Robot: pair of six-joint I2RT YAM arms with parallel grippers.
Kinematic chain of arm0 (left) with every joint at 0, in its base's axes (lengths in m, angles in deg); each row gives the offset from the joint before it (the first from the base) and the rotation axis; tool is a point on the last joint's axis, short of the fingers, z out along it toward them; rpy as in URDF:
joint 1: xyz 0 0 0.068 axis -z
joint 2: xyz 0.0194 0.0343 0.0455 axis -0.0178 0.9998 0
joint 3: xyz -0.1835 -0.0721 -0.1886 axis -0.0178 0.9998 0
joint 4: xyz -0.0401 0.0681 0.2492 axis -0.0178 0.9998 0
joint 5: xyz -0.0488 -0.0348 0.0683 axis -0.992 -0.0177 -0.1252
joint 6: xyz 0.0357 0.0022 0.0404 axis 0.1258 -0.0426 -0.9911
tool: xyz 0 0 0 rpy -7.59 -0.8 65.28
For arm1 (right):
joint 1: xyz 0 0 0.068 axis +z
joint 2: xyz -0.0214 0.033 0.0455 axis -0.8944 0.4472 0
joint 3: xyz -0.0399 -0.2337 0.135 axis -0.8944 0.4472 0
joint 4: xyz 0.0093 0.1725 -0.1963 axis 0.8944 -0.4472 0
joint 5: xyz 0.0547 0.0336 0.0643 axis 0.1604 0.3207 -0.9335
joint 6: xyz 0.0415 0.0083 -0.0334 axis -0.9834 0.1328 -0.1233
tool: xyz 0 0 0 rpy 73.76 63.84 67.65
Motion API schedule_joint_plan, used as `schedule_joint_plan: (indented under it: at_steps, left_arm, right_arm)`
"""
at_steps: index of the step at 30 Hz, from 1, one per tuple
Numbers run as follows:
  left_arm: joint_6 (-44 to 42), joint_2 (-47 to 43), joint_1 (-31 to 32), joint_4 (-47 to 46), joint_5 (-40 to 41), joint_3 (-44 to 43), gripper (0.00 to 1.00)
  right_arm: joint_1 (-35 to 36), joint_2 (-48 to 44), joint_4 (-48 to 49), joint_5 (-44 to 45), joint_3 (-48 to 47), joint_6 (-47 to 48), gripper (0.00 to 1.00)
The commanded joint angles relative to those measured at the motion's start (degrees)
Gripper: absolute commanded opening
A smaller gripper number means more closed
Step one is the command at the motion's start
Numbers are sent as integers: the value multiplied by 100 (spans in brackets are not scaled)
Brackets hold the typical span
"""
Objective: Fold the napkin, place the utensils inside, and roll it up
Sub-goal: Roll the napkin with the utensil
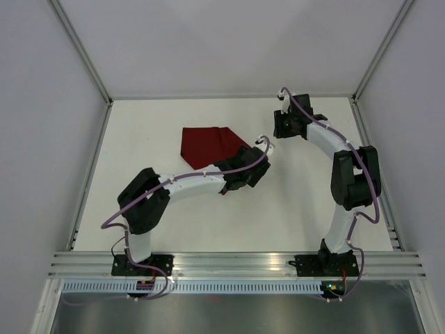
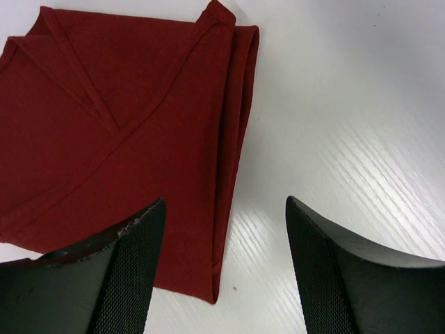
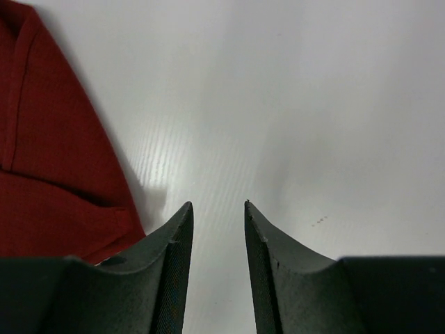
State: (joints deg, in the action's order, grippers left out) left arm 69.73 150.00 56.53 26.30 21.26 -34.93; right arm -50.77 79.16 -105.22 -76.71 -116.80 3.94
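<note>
The dark red napkin (image 1: 208,145) lies folded on the white table, left of centre. In the left wrist view the napkin (image 2: 125,132) shows layered folds, its thick folded edge running down to a near corner. My left gripper (image 2: 224,200) hovers over that corner, open wide, one finger above the cloth and the other above bare table; from above the left gripper (image 1: 236,177) covers the napkin's near right part. My right gripper (image 1: 279,125) is at the back right, apart from the cloth. The right gripper (image 3: 217,203) is open with nothing between its fingers. No utensils are in view.
Grey walls with metal rails (image 1: 90,62) close the table (image 1: 299,209) on three sides. The right arm's elbow (image 1: 354,177) stands tall near the right rail. A napkin edge (image 3: 55,160) shows left of the right gripper.
</note>
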Motion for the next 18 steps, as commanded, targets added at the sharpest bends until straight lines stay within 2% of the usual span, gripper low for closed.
schedule_joint_plan:
  at_steps: [1, 8, 18]
  left_arm:
    - [-501, 543, 188, -42, 1078, -525, 74]
    - [-712, 1651, 540, 309, 2352, -1263, 73]
    - [-949, 2214, 698, 318, 2881, -1352, 70]
  right_arm:
    - [-334, 48, -121, -354, -300, -195, 41]
    - [-625, 66, -130, -600, -194, -195, 40]
    - [-836, 48, -95, -758, -10, -213, 31]
